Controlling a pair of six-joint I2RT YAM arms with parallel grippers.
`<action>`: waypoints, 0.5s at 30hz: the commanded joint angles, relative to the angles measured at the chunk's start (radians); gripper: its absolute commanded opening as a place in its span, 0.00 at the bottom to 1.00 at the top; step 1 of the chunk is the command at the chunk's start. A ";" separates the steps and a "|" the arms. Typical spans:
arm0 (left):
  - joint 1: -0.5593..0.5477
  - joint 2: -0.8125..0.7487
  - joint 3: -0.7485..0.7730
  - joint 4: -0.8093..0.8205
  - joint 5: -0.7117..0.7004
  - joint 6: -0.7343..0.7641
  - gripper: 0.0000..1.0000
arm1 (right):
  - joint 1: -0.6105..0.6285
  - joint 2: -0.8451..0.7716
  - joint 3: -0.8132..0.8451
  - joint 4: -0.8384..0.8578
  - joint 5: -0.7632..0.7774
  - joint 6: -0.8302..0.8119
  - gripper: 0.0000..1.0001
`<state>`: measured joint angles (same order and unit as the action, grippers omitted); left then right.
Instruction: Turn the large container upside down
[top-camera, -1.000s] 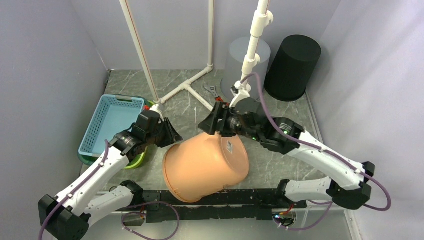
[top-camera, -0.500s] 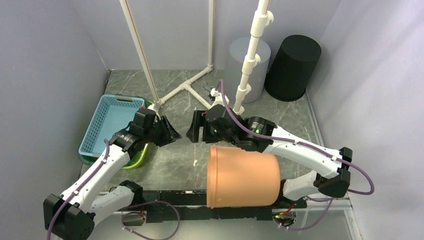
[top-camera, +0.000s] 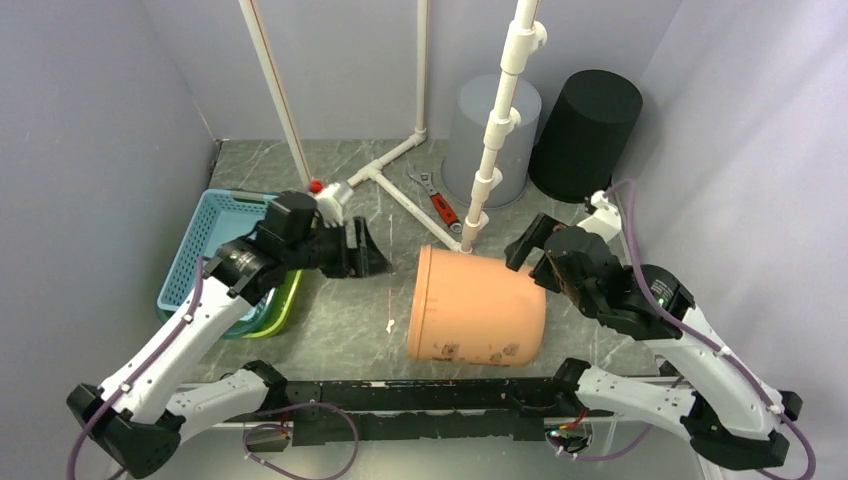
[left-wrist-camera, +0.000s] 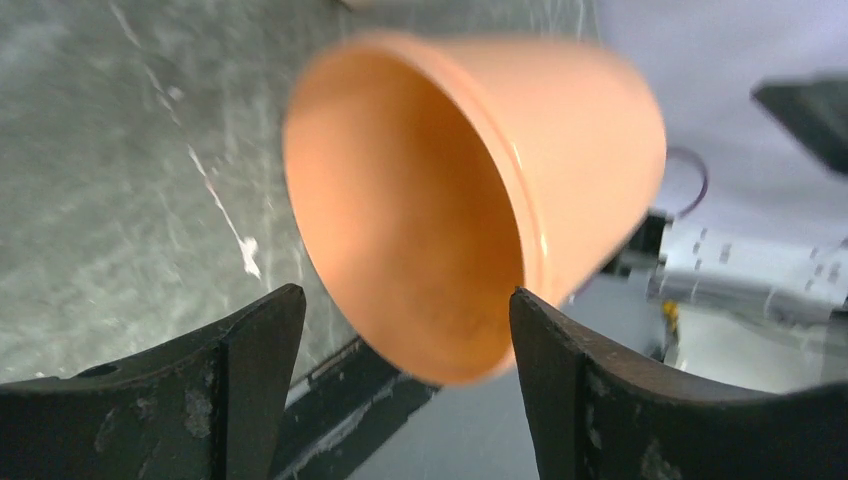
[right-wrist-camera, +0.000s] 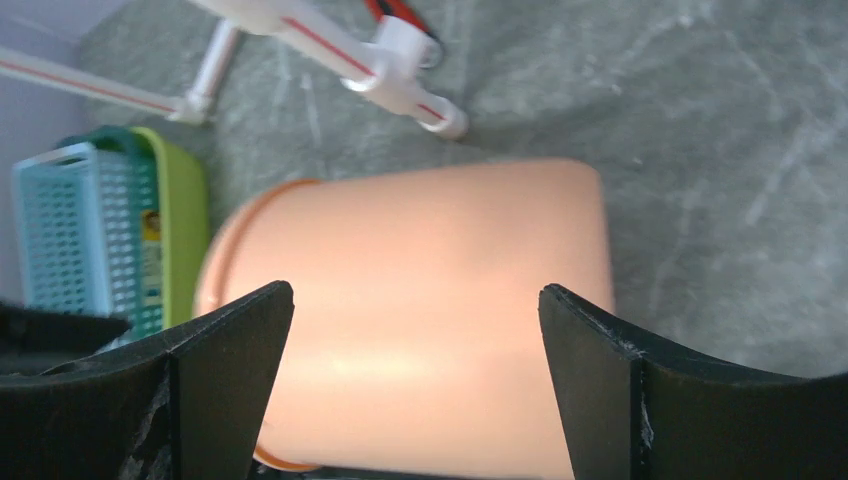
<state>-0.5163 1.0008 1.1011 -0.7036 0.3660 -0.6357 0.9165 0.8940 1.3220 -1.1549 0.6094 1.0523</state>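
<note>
On my feed the large container (top-camera: 475, 305) is lying on its side on the bench (top-camera: 350, 300), near the front edge and between the two arms. Its open mouth faces my left arm and its flat base points toward the right arm, so it is not upside down. A few dark smudges show on its lower wall in the overhead view.

My left claw (top-camera: 362, 252) hangs just left of the mouth, a little apart from the rim. Its jaws are spread wide and hold nothing. The left wrist camera looks straight into the orange interior, framed between the two dark fingers (left-wrist-camera: 250, 350).

My right claw (top-camera: 540, 262) sits at the far right corner of the container, close by the base end. Its jaws are also wide apart and empty. From the right wrist camera the container's side fills the gap between the fingers (right-wrist-camera: 590, 360), and I cannot tell whether either finger touches it.

The foot of the white pipe frame (top-camera: 385, 180) stands just behind the container. A red-handled wrench (top-camera: 432, 195) lies farther back beside it. A blue basket (top-camera: 215, 245) sits on a green tray (top-camera: 275, 315) at the left wall. A grey bin (top-camera: 522, 140) and a black bin (top-camera: 585, 130) stand at the far right corner. A small white scrap (top-camera: 389, 325) lies on the bench just left of the container's mouth.
</note>
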 joint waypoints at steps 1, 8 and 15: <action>-0.195 0.030 0.075 -0.077 -0.076 0.018 0.80 | -0.084 -0.032 -0.097 -0.074 -0.045 0.024 0.99; -0.250 0.088 0.115 -0.027 -0.183 0.022 0.83 | -0.264 -0.100 -0.248 0.090 -0.237 -0.090 1.00; -0.262 0.208 0.186 0.090 -0.126 0.068 0.84 | -0.467 -0.120 -0.360 0.246 -0.451 -0.149 1.00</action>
<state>-0.7666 1.1736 1.2259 -0.7094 0.2276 -0.6121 0.5148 0.7910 0.9981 -1.0279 0.3069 0.9653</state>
